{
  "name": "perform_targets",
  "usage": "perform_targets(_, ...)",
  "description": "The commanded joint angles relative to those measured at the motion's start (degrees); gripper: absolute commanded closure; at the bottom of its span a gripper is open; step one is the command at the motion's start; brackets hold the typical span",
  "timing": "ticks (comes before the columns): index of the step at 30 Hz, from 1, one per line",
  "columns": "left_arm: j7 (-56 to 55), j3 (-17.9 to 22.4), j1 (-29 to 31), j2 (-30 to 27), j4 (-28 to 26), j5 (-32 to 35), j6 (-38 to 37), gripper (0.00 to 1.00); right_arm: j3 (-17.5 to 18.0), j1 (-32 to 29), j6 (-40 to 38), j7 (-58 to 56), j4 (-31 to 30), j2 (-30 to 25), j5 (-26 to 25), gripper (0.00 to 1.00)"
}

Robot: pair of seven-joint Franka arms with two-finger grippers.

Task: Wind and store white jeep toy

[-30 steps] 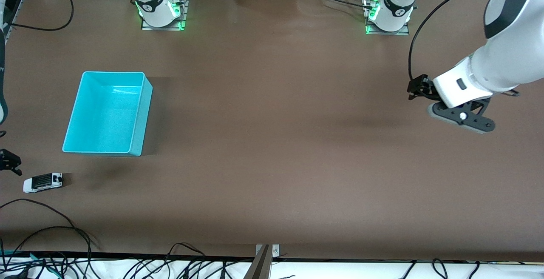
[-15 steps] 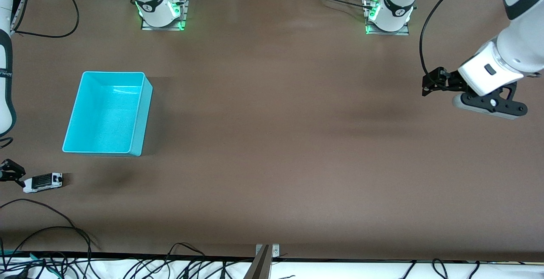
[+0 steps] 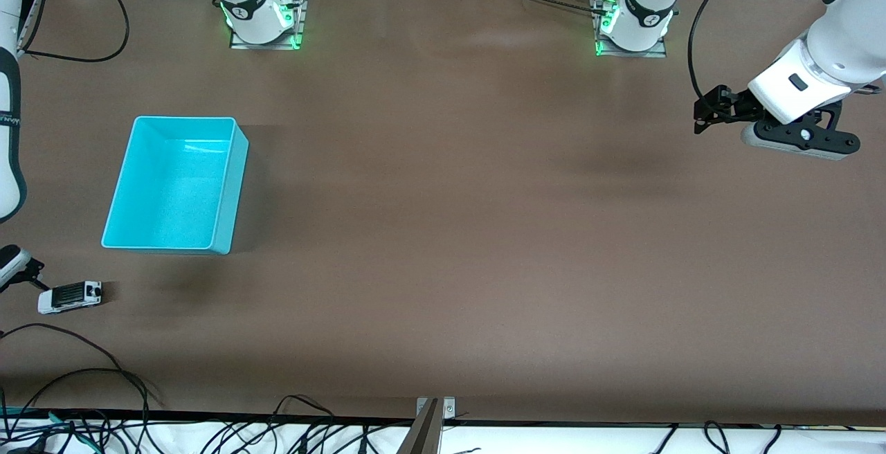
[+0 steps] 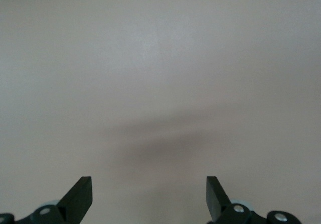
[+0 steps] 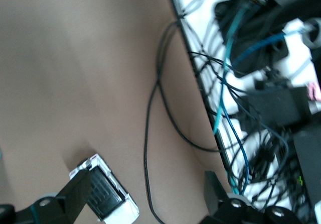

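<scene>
Reaching for the white jeep toy (image 3: 70,296) is the step in hand, and it falls to the right claw (image 3: 28,277), which hangs low at the right arm's end of the table (image 3: 443,232), just beside the toy, with its fingers (image 5: 79,194) spread apart and nothing between them. The toy lies on its wheels on the bare table, nearer to the front camera than the turquoise bin (image 3: 176,184), roughly at seven o'clock from the bin and apart from it, with a loose black cable (image 3: 83,357) curling at about six o'clock from the toy. In the right wrist view one finger overlaps the toy's black roof while the other stands well off to the side, so the claw is probably not centred yet. To do this well, I would shift it until the toy sits squarely between both fingers, line them up across the narrow body rather than along its length, then descend straight and close gently, keeping clear of the cable. The left claw (image 3: 706,116) waits, also spread apart and empty, above bare table toward the left arm's end.
</scene>
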Motion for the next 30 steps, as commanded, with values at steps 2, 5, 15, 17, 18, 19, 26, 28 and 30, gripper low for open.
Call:
perform_targets(2,1.0,0.9,-0.9,0.7,1.6,-1.3,-2.2,0.0,0.1,-0.4,-1.5,-14.8,2.0,2.8,0.9,0.0)
perform_targets(5,1.0,0.9,-1.0,0.7,1.7,-1.2,-2.2,0.0,0.0,-0.4,-1.9,-19.7,1.8,3.7,0.9,0.0)
perform_targets(15,1.0,1.0,-0.5,0.8,1.7,-1.2,-2.9,0.0,0.0,-0.5,-2.6,-36.1,1.8,5.5,1.0,0.0)
perform_targets(17,1.0,1.1,-0.5,0.7,1.7,-1.1,-3.0,0.0,0.0,-0.6,-2.6,-37.1,1.8,5.6,0.9,0.0)
perform_targets(18,1.1,1.1,-0.5,0.8,1.7,-1.1,-3.0,0.0,0.0,-0.6,-2.6,-37.5,1.8,5.6,0.9,0.0)
perform_targets(19,1.1,1.1,-0.4,0.7,1.7,-1.1,-3.0,0.0,0.0,-0.6,-2.6,-38.1,1.8,5.6,0.9,0.0)
perform_targets(26,1.7,1.1,0.2,0.8,1.7,-1.1,-3.0,0.0,0.0,-0.4,-2.7,-40.1,1.8,5.8,0.7,0.0)
perform_targets(28,1.8,1.2,0.3,0.8,1.7,-1.2,-3.0,0.0,0.0,-0.4,-2.8,-40.1,1.8,6.0,0.6,0.0)
perform_targets(30,1.9,1.2,0.7,0.8,1.7,-1.4,-3.0,0.0,-0.1,-0.4,-2.6,-40.1,1.9,6.9,0.6,0.0)
